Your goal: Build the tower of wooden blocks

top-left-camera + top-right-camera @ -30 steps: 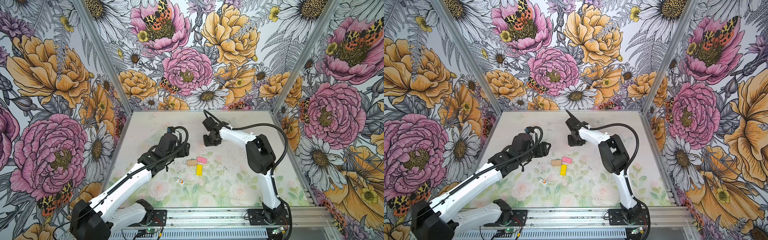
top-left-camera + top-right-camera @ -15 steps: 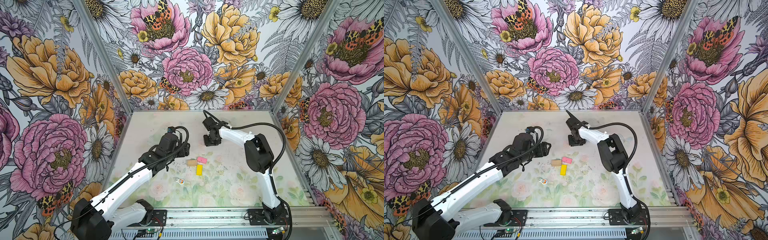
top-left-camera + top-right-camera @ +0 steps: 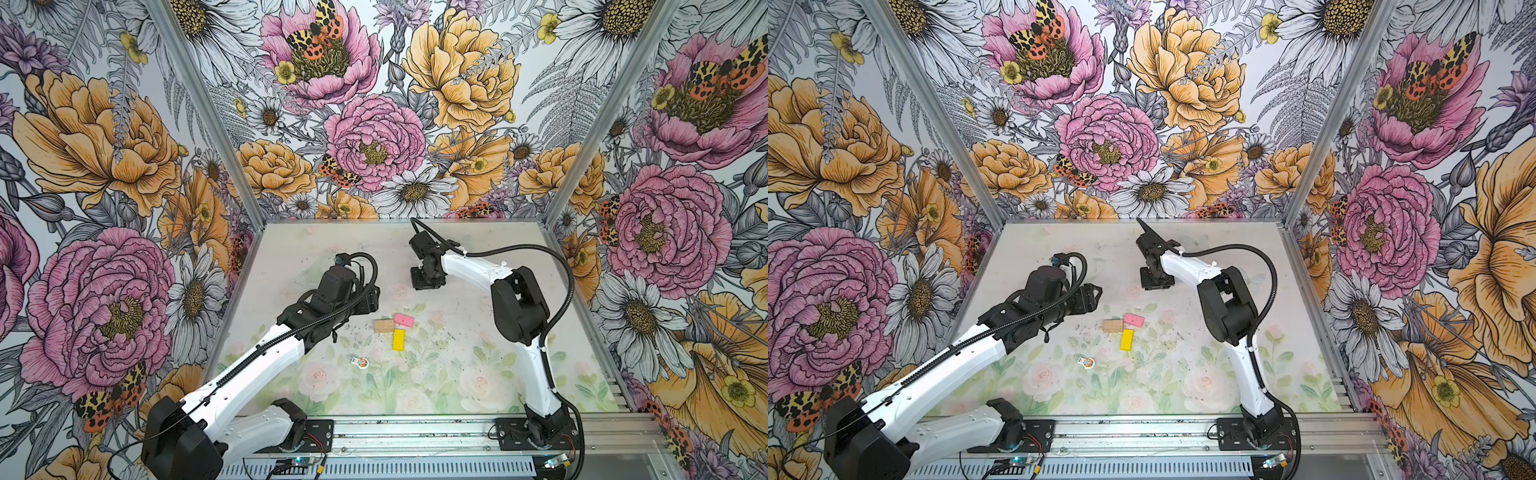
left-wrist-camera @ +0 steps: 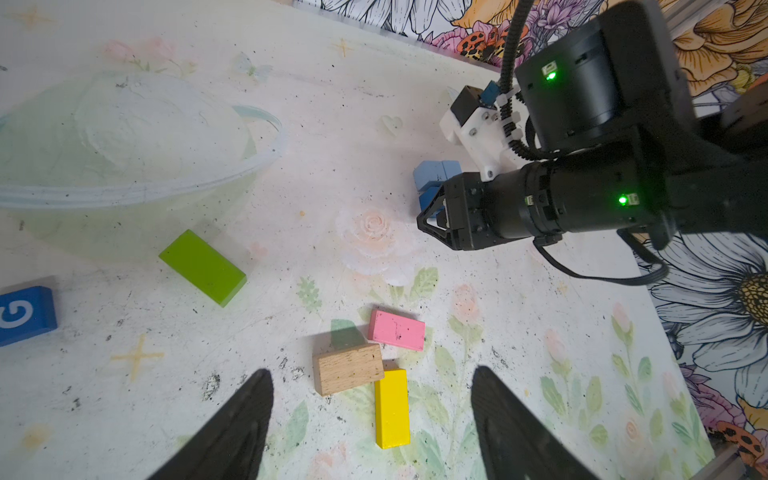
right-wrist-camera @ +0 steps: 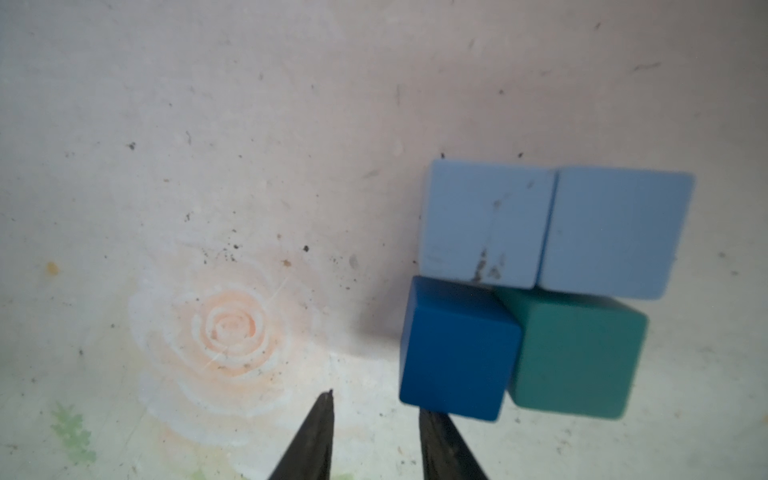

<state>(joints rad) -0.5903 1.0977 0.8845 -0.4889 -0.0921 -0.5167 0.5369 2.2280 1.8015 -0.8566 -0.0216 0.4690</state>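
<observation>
So the base is four cubes packed in a square: two light blue cubes (image 5: 557,228), a dark blue cube (image 5: 457,349) and a teal cube (image 5: 577,353), all touching. The right gripper (image 5: 374,436) sits just beside the dark blue one, jaws partly open and holding nothing; one tip looks right at that cube's edge. My guess is it's nudging the base square, so go slow and push flat along the table, or the dark blue cube will twist out of line.

The left gripper (image 4: 370,415) hangs spread wide and empty over the loose bricks: wood brick (image 4: 348,369), pink brick (image 4: 397,330) and yellow brick (image 4: 392,409), clustered together well apart from the cubes. A green brick (image 4: 203,268) lies further from the cubes, next to a clear bowl (image 4: 124,137).

The wood and yellow bricks touch, so a grab there needs care.
</observation>
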